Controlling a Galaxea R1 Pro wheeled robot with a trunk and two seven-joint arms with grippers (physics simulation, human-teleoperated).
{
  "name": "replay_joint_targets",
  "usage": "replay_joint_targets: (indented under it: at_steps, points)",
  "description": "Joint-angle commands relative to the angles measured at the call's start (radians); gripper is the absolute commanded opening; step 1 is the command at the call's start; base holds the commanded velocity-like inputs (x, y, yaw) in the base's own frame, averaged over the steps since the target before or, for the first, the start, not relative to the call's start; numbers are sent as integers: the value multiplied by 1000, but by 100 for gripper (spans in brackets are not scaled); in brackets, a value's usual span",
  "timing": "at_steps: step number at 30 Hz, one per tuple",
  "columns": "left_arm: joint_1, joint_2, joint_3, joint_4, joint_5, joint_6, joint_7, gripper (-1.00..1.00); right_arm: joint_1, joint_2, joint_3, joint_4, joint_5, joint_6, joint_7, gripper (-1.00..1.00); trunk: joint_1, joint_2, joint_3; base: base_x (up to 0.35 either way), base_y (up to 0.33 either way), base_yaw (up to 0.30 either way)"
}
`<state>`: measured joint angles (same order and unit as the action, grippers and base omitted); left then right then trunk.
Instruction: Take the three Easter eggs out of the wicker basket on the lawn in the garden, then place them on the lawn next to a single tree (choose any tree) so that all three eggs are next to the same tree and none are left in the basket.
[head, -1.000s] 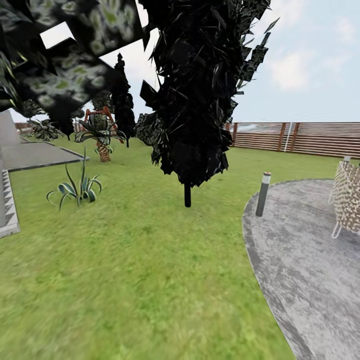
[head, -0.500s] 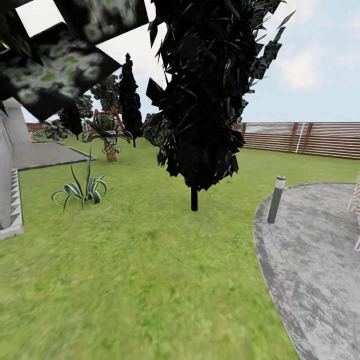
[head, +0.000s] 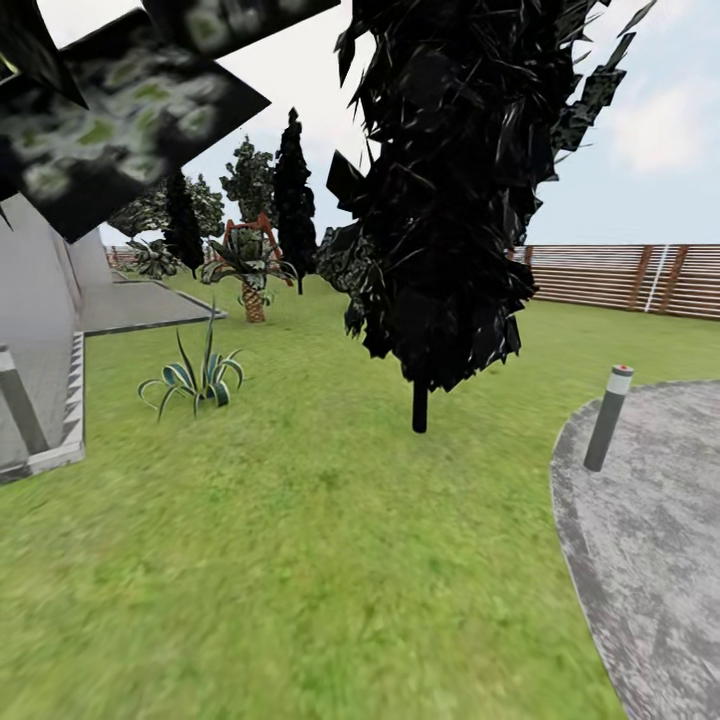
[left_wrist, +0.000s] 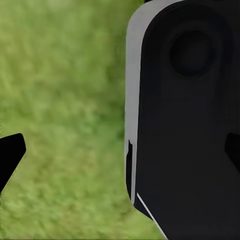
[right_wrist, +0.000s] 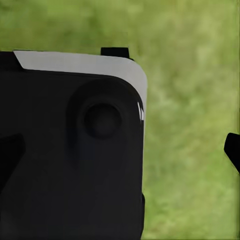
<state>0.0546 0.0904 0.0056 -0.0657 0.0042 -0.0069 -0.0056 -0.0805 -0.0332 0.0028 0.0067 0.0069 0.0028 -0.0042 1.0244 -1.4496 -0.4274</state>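
In transit, lawn (head: 300, 560) ahead, dark cypress (head: 450, 200) center.
I see only grass under both wrist cams; black fingertip (left_wrist: 10, 155) left, fingertip (right_wrist: 232, 150) right, can't tell either claw's spread. Bollard (head: 607, 417) at paving (head: 660, 540) edge, right.

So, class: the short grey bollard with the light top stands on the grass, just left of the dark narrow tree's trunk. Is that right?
Not quite. In the head view the bollard stands to the right of the dark narrow tree, at the edge of the grey paving. It is short and grey with a light top, as you said.
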Motion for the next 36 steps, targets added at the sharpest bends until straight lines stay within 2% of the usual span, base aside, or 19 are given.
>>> replay_joint_targets:
  at_steps: [1, 36]
  points:
    - [1, 0, 0, -2, 0, -1, -1, 100, -1, 0, 0, 1, 1, 0, 0, 100, 1, 0, -1, 335, 0, 26]
    - [1, 0, 0, -2, 0, -1, -1, 100, -1, -1, 1, 1, 1, 1, 0, 100, 1, 0, -1, 335, 0, 1]
